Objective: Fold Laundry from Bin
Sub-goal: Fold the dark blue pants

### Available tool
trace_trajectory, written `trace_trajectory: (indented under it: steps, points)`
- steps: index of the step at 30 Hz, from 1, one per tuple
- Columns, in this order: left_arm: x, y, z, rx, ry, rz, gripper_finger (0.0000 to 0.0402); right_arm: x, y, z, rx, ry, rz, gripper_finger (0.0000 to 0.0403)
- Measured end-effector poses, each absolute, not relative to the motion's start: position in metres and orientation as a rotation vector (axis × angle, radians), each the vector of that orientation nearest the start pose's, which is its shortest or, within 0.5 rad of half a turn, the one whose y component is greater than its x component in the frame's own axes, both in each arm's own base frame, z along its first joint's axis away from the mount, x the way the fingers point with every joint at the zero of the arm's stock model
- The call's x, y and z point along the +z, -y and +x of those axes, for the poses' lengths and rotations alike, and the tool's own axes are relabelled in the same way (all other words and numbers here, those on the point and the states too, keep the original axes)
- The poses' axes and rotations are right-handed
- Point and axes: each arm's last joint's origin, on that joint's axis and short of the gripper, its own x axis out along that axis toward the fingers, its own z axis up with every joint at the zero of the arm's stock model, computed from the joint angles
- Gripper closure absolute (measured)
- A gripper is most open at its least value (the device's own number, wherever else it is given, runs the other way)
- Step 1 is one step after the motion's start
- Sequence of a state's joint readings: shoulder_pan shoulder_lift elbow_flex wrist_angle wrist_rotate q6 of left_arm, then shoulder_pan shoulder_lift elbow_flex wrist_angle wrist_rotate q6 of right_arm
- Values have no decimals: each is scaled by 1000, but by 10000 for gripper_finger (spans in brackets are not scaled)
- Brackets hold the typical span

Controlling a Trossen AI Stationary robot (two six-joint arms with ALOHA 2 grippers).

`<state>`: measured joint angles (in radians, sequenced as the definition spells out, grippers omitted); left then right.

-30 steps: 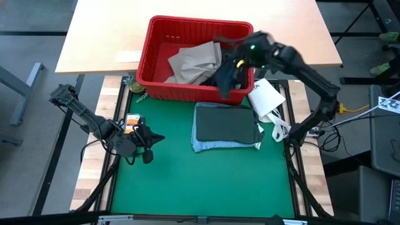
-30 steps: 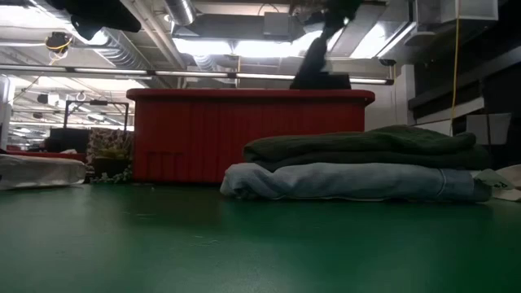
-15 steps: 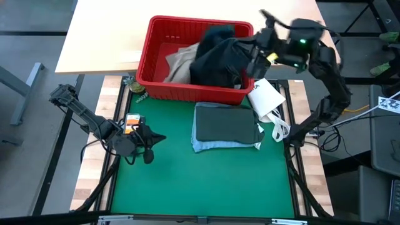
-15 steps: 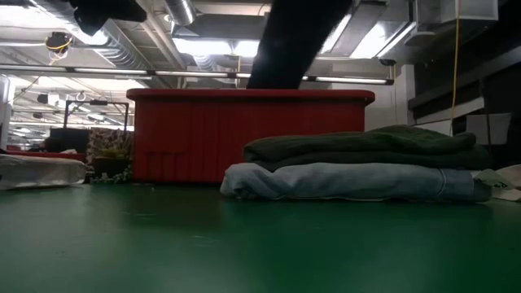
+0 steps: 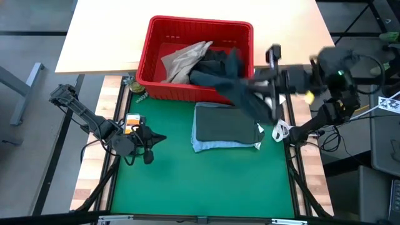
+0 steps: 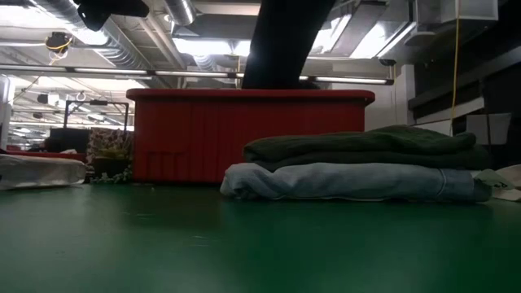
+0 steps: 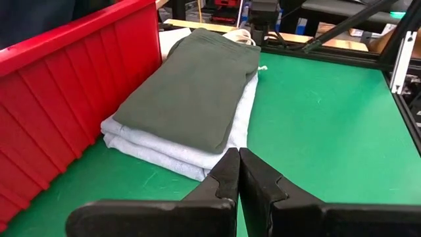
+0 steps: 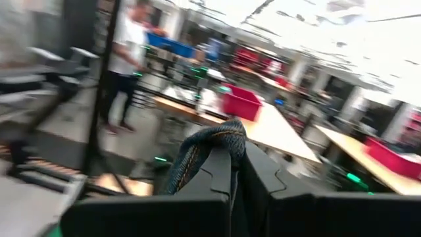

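High view: right gripper (image 5: 273, 76) clamped on dark denim jeans (image 5: 240, 87) trailing from red bin (image 5: 145, 59); left gripper (image 5: 152, 139) shut, empty, over mat (image 5: 187, 181).

Low view: folded stack (image 6: 358, 167) before bin.

Right wrist view: denim pinched.

Best lifted clear of stack, then spread flat.

high: overhead | low: table-level (near) | both see bin (image 5: 156, 59)
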<state>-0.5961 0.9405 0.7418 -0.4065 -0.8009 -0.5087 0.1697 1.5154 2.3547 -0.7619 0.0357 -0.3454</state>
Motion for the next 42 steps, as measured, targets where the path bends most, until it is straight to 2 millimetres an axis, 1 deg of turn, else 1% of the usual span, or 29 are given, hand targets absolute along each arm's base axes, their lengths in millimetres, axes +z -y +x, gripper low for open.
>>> trace_trajectory:
  steps: [4, 7, 11, 14, 18, 20, 23, 27, 30, 33, 37, 39, 42]
  points:
    - [277, 89, 168, 307, -397, -109, 399, 594, -64, 212, 251, 93, -335, 392]
    - [277, 89, 168, 306, -398, -110, 399, 588, -82, 207, 330, 44, -345, 392]
    - [277, 89, 168, 304, -399, -100, 399, 577, -100, 205, 354, -51, -376, 391]
    - [278, 89, 168, 309, -387, -70, 399, 567, -112, 210, 357, -122, -406, 391]
    - [282, 88, 172, 308, -358, -18, 397, 557, -123, 223, 372, -173, -428, 384]
    - [286, 87, 175, 297, -331, 13, 388, 552, -127, 230, 373, -189, -433, 378]
    - [297, 86, 183, 270, -242, 35, 364, 546, -132, 240, 363, -213, -443, 376]
    - [315, 87, 198, 144, -75, 75, 322, 540, -136, 255, 279, -231, -457, 382]
    - [327, 89, 209, 69, 69, 127, 292, 537, -141, 266, 264, -218, -452, 384]
    - [336, 90, 216, 54, 204, 174, 267, 536, -142, 282, 232, -179, -433, 382]
    - [348, 90, 218, 69, 371, 206, 246, 529, -142, 305, 194, -156, -418, 381]
    - [351, 90, 218, 76, 425, 239, 241, 523, -140, 317, 180, -169, -419, 380]
    - [354, 90, 217, 98, 453, 319, 239, 514, -137, 335, 190, -176, -413, 380]
